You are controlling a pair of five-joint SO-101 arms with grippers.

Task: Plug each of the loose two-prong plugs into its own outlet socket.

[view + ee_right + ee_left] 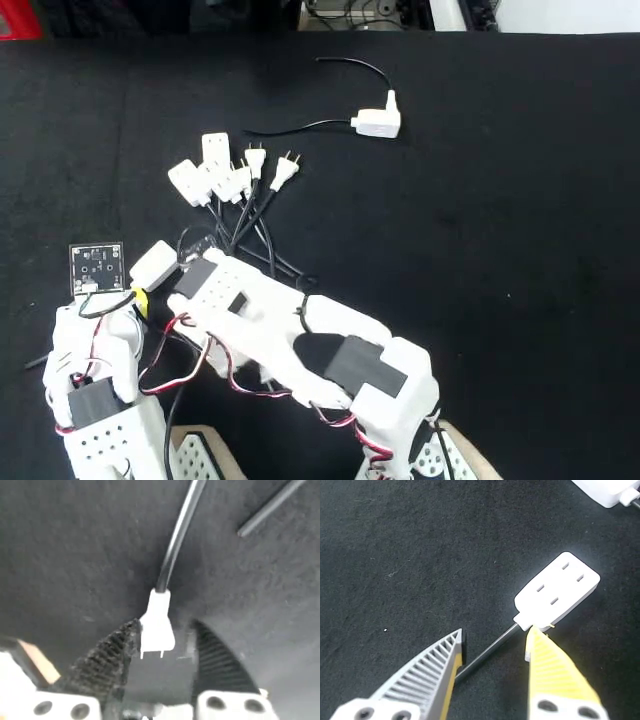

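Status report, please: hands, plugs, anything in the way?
Left hand open, straddling the cord behind a white socket. Right hand open around a white plug, not plugged in. Tangled cords lie close by.

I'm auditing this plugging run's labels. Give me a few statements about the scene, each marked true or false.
1. The left gripper is open, astride a black cord. True.
2. The outlet socket just beyond it has a plug in it. False: its slots are empty.
3. A white two-prong plug sits at the right gripper, prongs bare. True.
4. The table is white. False: it is black.
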